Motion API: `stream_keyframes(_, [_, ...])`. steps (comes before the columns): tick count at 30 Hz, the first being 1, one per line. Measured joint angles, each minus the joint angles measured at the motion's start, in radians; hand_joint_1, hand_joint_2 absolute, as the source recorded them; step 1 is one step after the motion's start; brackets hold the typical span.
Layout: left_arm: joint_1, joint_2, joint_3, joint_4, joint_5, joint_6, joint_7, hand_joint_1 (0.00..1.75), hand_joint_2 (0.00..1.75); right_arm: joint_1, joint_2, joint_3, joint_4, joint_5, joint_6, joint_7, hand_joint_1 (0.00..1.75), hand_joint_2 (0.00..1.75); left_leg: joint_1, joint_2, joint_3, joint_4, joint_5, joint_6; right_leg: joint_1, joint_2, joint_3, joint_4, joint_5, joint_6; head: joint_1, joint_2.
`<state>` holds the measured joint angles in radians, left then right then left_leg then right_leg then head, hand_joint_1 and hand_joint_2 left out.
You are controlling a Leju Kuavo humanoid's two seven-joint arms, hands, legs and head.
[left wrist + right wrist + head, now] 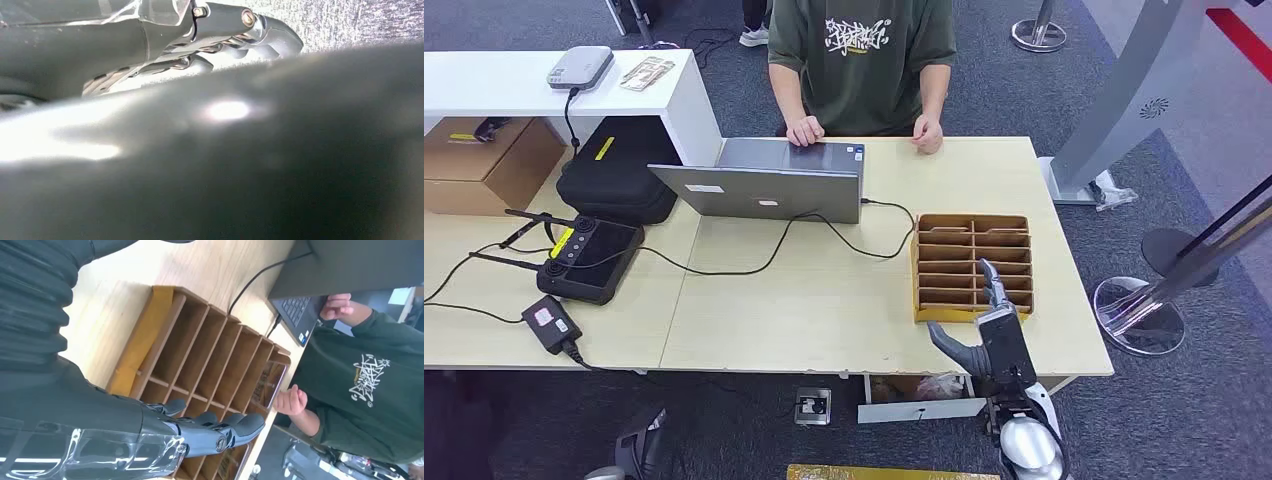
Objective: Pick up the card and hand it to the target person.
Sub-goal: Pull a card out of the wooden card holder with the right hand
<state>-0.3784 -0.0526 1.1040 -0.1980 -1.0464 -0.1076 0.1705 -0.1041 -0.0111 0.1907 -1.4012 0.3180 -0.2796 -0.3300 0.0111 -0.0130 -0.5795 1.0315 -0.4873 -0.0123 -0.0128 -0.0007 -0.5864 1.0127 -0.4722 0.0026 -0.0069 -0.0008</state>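
one wide pale wooden surface [804, 310] takes most of the head view. behind its far edge is a person [861, 60] in a dark green shirt with white print, both hands resting at the far edge. in front of the person stands an open grey laptop [769, 185], its lid turned toward the robot, and a black cable runs from its side across the surface. to the left of the laptop is a black case [614, 170], and nearer lies a black controller [589, 260] with antennas.

on the right part of the surface lies a wooden tray [972, 222] divided into many narrow compartments in two columns. the right robot hand [984, 330] hovers over the near edge of this tray, on its right column. its fingers [235, 427] are stretched forward and a little apart, the thumb is out to the side, and it has hold of nothing.

the left robot hand [150, 40] is seen very close and partly blurred in its wrist view; i cannot tell how far it is open.

the card [268, 385] lies in a compartment of the tray's far row, the one closest to the person, well apart from the fingers.
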Motion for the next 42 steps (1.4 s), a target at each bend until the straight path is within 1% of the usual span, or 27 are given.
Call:
stream_keyframes(3, [0.0,-0.001,0.0,0.0,0.0,0.0,0.003,0.0,0.0,-0.003,-0.01,-0.006,0.001,0.013,-0.003,0.003,0.0,1.75,0.0,0.0,0.0,0.0,0.0,0.0,0.0,0.0,0.0,0.0,0.0,0.0,0.0,0.0])
stream_keyframes(5, [0.0,-0.002,-0.001,0.0,-0.001,0.0,0.004,0.0,0.0,-0.007,-0.021,-0.009,0.006,0.05,-0.029,0.009,0.0,1.75,0.0,0.0,0.0,0.0,0.0,0.0,0.0,0.0,0.0,0.0,0.0,0.0,0.0,0.0])
stream_keyframes(10, [-0.001,-0.006,-0.007,0.0,-0.008,0.0,0.004,0.0,0.0,-0.042,-0.062,-0.033,0.039,0.23,-0.165,0.06,0.0,1.75,0.0,0.0,0.0,0.0,0.0,0.0,0.0,0.0,0.0,0.0,0.0,0.0,0.0,0.0])
stream_keyframes(15, [-0.002,-0.011,-0.014,0.0,-0.011,0.0,0.004,0.0,0.0,-0.067,-0.095,-0.055,0.066,0.386,-0.245,0.097,0.0,1.75,0.0,0.0,0.0,0.0,0.0,0.0,0.0,0.0,0.0,0.0,0.001,0.0,0.0,0.0])
stream_keyframes(19, [-0.003,-0.017,-0.022,0.0,-0.011,0.0,0.004,0.0,0.0,-0.089,-0.101,-0.056,0.096,0.51,-0.291,0.109,0.0,1.75,0.0,0.001,0.0,0.0,0.0,0.0,0.0,0.001,0.0,0.0,0.001,0.0,0.0,0.0])
stream_keyframes(25, [-0.004,-0.025,-0.029,0.0,0.0,0.0,0.004,0.0,0.0,-0.157,-0.096,-0.052,0.195,0.646,-0.363,0.132,0.0,1.75,0.0,0.001,0.0,0.0,0.0,0.0,0.0,0.001,0.0,0.0,0.001,0.0,0.0,0.0])
stream_keyframes(33, [-0.006,-0.026,-0.035,0.0,0.012,0.0,0.007,0.0,0.0,-0.256,-0.084,-0.014,0.313,0.794,-0.375,0.193,0.0,1.75,0.0,0.0,0.0,0.0,0.0,0.0,0.0,0.001,0.0,0.0,0.001,0.0,0.0,0.0])
stream_keyframes(42, [-0.005,-0.024,-0.039,0.0,0.018,0.0,0.004,0.0,0.0,-0.323,-0.083,0.016,0.39,0.832,-0.349,0.219,0.0,1.75,0.0,0.001,0.0,0.0,0.0,0.0,0.0,0.001,0.0,0.0,0.001,0.0,0.0,0.0])
